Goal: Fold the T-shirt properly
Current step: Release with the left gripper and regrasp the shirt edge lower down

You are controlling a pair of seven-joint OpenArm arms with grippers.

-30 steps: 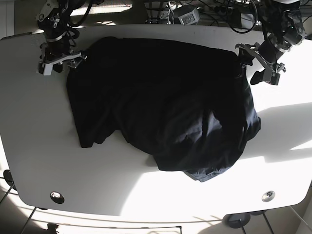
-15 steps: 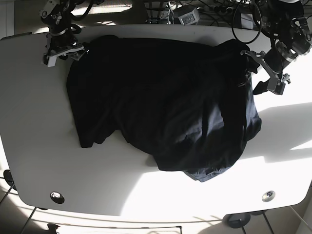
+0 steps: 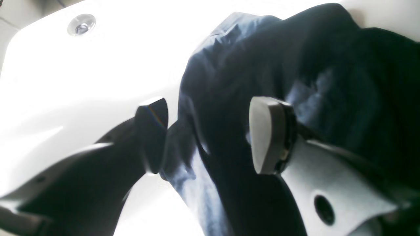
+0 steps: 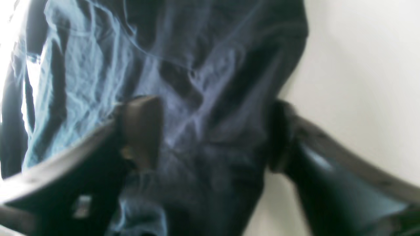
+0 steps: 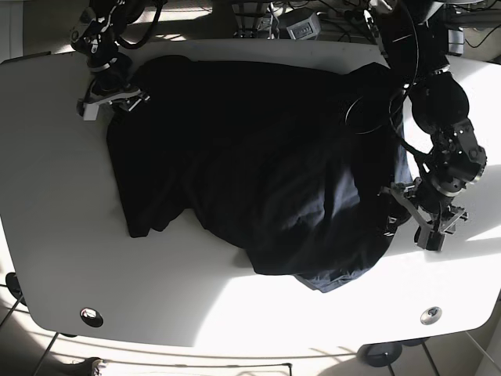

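Observation:
A dark navy T-shirt (image 5: 258,164) lies crumpled across the white table (image 5: 55,204). My left gripper (image 5: 403,213) is at the shirt's right edge, on the base view's right. In the left wrist view the left gripper (image 3: 210,136) is open, and the shirt's edge (image 3: 226,85) runs between its fingers. My right gripper (image 5: 112,104) is at the shirt's far-left corner. In the right wrist view the right gripper (image 4: 211,134) is open too, its fingers straddling wrinkled fabric (image 4: 197,82).
Cables and boxes (image 5: 301,23) crowd the table's far edge. Two metal grommets (image 5: 91,316) (image 5: 430,315) sit near the front corners; one grommet (image 3: 81,24) shows in the left wrist view. Bare tabletop (image 5: 156,274) lies in front of the shirt.
The left arm swung from the shirt's far-right corner toward the front, along its right edge. The right gripper shifted slightly toward the shirt's far-left corner. The shirt's far-right corner bunched up.

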